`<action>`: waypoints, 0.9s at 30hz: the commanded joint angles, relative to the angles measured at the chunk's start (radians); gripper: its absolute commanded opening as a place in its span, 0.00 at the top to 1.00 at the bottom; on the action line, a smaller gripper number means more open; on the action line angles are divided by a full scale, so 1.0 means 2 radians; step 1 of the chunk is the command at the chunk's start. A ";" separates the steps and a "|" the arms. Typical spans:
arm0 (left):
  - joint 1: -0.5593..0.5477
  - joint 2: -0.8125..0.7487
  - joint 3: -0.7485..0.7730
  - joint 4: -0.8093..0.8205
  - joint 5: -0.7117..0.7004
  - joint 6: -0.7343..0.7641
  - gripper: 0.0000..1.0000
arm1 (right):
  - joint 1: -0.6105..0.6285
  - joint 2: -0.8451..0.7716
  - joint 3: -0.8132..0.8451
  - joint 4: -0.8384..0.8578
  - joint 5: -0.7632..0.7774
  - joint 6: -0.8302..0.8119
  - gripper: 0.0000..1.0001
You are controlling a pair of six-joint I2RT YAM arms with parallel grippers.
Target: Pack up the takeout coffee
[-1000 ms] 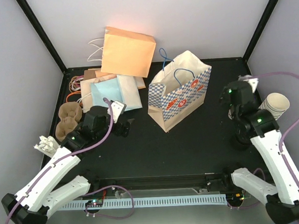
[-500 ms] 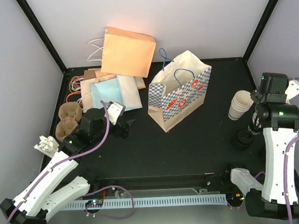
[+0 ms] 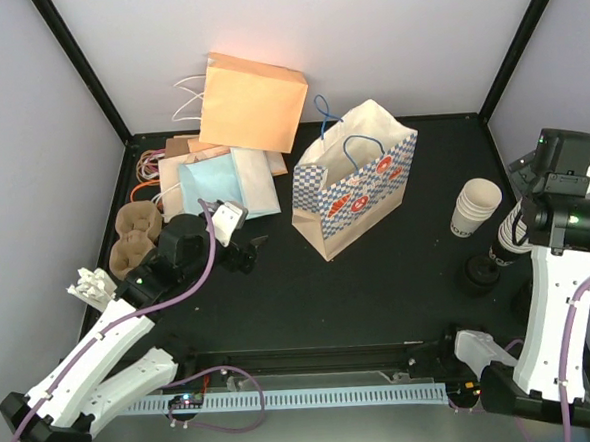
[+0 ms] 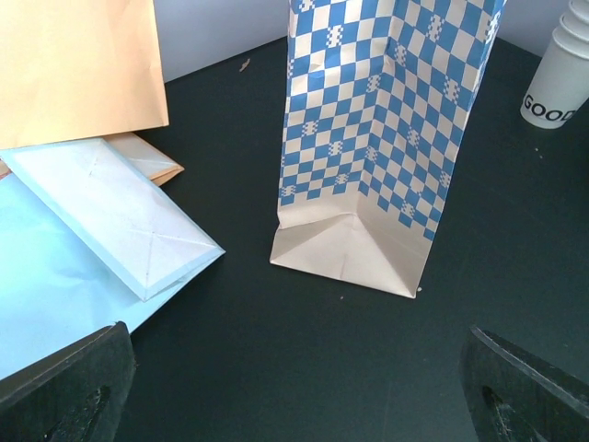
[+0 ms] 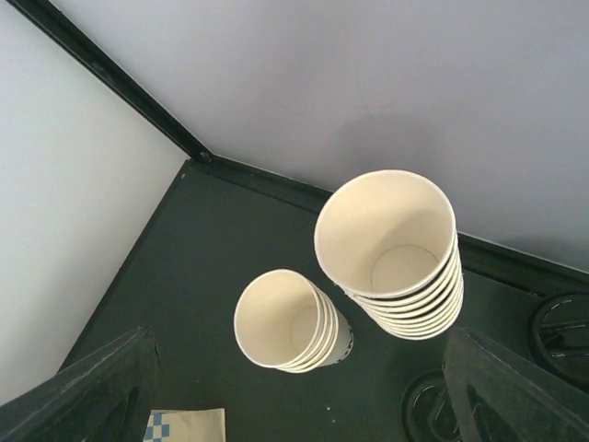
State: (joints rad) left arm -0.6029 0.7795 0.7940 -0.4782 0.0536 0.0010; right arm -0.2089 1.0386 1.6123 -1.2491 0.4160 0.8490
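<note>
A black table (image 3: 379, 286) sits between pale walls. The paper cups stand at the right of the overhead view in two nested piles, both upright with mouths up: a short stack (image 5: 287, 322) and, just beside it, a tall stack (image 5: 391, 249). My right gripper (image 5: 299, 373) hangs above them on a steeply raised arm, pointing down, jaws wide apart and gripping nothing. A black lid (image 5: 563, 327) lies near the tall stack. At centre frame stands the blue-checked bag (image 3: 358, 182). My left gripper (image 3: 247, 252) reaches low toward it from the lower left, jaws spread fully, empty. Flat paper bags (image 3: 222, 180) lie just above it in the frame.
</note>
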 commanded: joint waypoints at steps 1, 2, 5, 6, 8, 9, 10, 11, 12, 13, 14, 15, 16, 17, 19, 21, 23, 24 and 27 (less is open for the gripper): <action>0.003 0.000 0.001 0.011 0.007 0.002 0.01 | -0.004 0.008 -0.012 -0.002 0.015 0.018 0.13; 0.003 0.000 0.001 0.011 0.006 0.002 0.01 | -0.007 0.017 -0.011 -0.009 0.016 0.023 0.13; 0.004 -0.001 -0.002 0.011 0.005 0.001 0.01 | -0.019 0.024 -0.024 -0.010 0.016 0.041 0.13; 0.003 -0.001 -0.003 0.011 0.005 0.001 0.01 | -0.024 0.021 -0.034 -0.007 0.019 0.051 0.14; 0.003 -0.001 -0.004 0.012 0.004 0.000 0.02 | -0.039 0.009 -0.055 -0.002 0.026 0.070 0.14; 0.003 -0.001 -0.005 0.012 0.005 0.000 0.02 | -0.048 0.001 -0.068 0.003 0.031 0.078 0.14; 0.003 0.000 -0.005 0.012 0.005 0.000 0.02 | -0.060 -0.008 -0.086 0.012 0.031 0.076 0.14; 0.003 0.000 -0.005 0.012 0.005 0.000 0.02 | -0.077 -0.015 -0.099 0.023 0.026 0.069 0.14; 0.003 0.001 -0.006 0.011 0.005 0.000 0.02 | -0.098 -0.019 -0.106 0.031 0.011 0.058 0.13; 0.003 0.001 -0.006 0.011 0.005 0.000 0.02 | -0.120 -0.019 -0.113 0.037 -0.004 0.048 0.13; 0.003 0.002 -0.006 0.011 0.005 0.000 0.01 | -0.144 -0.016 -0.117 0.041 -0.023 0.040 0.13; 0.003 0.002 -0.006 0.011 0.005 0.000 0.02 | -0.167 -0.010 -0.121 0.044 -0.043 0.033 0.14; 0.003 0.003 -0.006 0.011 0.005 0.000 0.02 | -0.188 -0.004 -0.125 0.048 -0.067 0.026 0.16; 0.003 0.004 -0.006 0.011 0.004 0.000 0.02 | -0.206 0.003 -0.128 0.052 -0.090 0.020 0.20; 0.003 0.006 -0.006 0.010 0.003 0.000 0.01 | -0.223 0.016 -0.135 0.059 -0.116 0.016 0.28; 0.004 0.006 -0.007 0.010 0.000 0.000 0.01 | -0.229 0.026 -0.134 0.063 -0.127 0.014 0.33; 0.004 0.006 -0.007 0.010 -0.001 0.000 0.02 | -0.233 0.037 -0.124 0.058 -0.132 0.014 0.35; 0.003 0.006 -0.007 0.010 -0.002 0.000 0.02 | -0.233 0.042 -0.117 0.057 -0.133 0.015 0.35; 0.003 0.010 -0.006 0.010 -0.003 0.002 0.01 | -0.235 0.064 -0.092 0.054 -0.139 0.011 0.35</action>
State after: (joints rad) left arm -0.6029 0.7906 0.7761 -0.4774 0.0525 0.0006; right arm -0.6682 1.1339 1.3582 -1.1572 0.1932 0.8909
